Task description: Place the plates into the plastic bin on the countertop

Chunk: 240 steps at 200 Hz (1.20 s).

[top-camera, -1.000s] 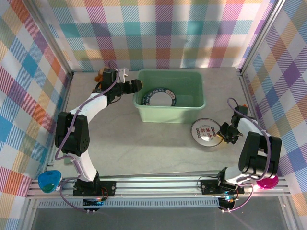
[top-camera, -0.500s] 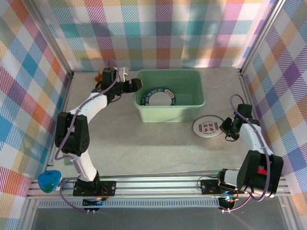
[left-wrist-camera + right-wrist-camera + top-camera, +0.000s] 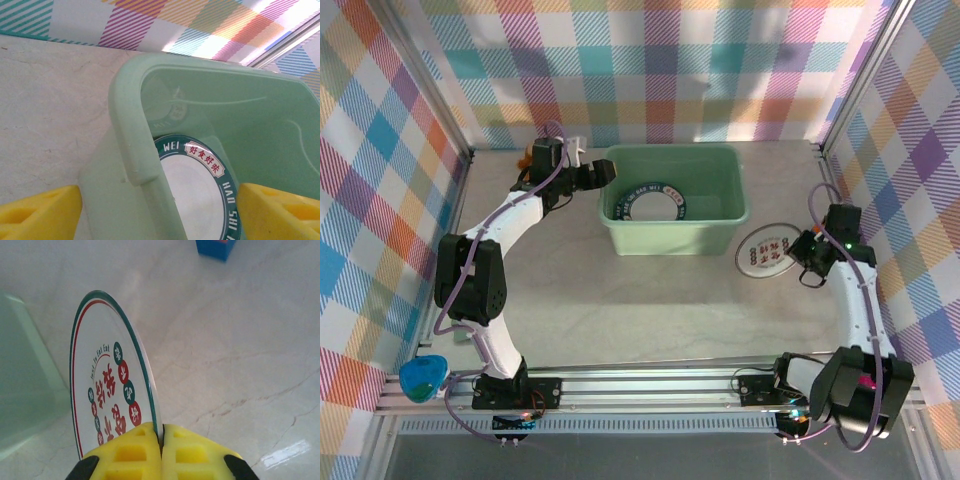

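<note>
One teal-and-red-rimmed plate (image 3: 107, 385) has left the countertop (image 3: 620, 300) and now hangs tilted, right of centre, beside the mint-green bin (image 3: 672, 236). Right gripper (image 3: 161, 432) has just pinched tight on its rim. Left gripper (image 3: 605, 178) stays wide and empty at the bin's left rim. Dark-rimmed plate (image 3: 655, 206) lies inside. Drop-in likely next.

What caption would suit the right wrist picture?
Right gripper shut on the edge of a tilted plate, bin alongside.

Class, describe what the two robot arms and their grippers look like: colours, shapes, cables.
Both the left arm and the right arm have white links between bulky black joints, with a thin lilac cable looping alongside. Fingers on the left gripper and right gripper are bright yellow blocks; the right's show square grid recesses.
</note>
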{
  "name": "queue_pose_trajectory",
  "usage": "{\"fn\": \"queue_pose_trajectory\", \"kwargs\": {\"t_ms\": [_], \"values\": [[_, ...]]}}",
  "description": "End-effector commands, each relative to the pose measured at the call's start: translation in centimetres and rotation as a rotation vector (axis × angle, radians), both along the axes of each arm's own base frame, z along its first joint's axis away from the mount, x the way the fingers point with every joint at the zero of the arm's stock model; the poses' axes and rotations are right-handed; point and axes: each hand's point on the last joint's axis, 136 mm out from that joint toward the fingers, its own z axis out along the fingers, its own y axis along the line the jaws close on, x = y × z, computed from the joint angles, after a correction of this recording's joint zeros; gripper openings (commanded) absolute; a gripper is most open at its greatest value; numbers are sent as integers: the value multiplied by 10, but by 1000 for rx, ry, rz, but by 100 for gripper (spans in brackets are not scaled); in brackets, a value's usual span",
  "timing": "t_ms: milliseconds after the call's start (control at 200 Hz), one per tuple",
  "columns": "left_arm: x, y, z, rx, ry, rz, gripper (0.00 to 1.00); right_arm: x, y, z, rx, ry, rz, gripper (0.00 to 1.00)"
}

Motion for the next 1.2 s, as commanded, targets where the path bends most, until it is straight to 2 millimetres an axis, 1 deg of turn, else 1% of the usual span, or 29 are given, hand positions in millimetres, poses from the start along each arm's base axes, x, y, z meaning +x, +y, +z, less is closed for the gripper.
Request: {"fn": "queue_pose_trajectory", "kwargs": {"t_ms": [0,60,180,255,285,320,500,540,580,645,690,710,720,805,855,895,980,1020,1145,1195], "values": [[7,4,38,-27,-87,19,81,4,-5,44,-89,-79,46,0],[9,6,42,-31,-97,25,81,3,-11,60,-130,-100,36,0],[11,7,49,-35,-112,27,81,2,-25,101,-224,-183,-4,0],[13,9,51,-35,-115,35,81,8,-29,127,-258,-264,-13,0],[14,10,52,-36,-117,37,81,12,-29,140,-264,-306,-13,0],[15,10,53,-39,-118,37,81,18,-28,151,-263,-343,-6,0],[20,11,58,-51,-116,39,81,57,-11,206,-198,-509,94,0],[21,12,57,-51,-114,41,81,68,-4,219,-170,-558,132,0],[22,12,56,-50,-114,40,81,79,4,228,-129,-595,167,0],[26,12,54,-48,-114,43,81,100,25,238,-56,-642,263,0],[30,12,52,-49,-115,45,81,113,42,244,-23,-655,336,0],[31,12,52,-49,-118,44,81,120,49,242,-10,-648,366,0],[32,12,52,-50,-117,45,81,122,52,245,-5,-655,381,0],[38,9,51,-55,-130,32,81,145,83,245,46,-649,512,0],[41,8,51,-60,-142,24,81,156,99,243,69,-635,573,0],[44,6,51,-66,-157,18,81,163,113,237,91,-618,630,0],[49,5,52,-79,-197,20,81,172,145,222,135,-591,753,0],[51,5,54,-88,-219,22,81,175,160,219,165,-588,809,0],[60,7,55,-105,-255,48,81,186,189,211,221,-573,891,0],[62,7,56,-116,-269,50,81,189,201,204,243,-556,923,0]]}}
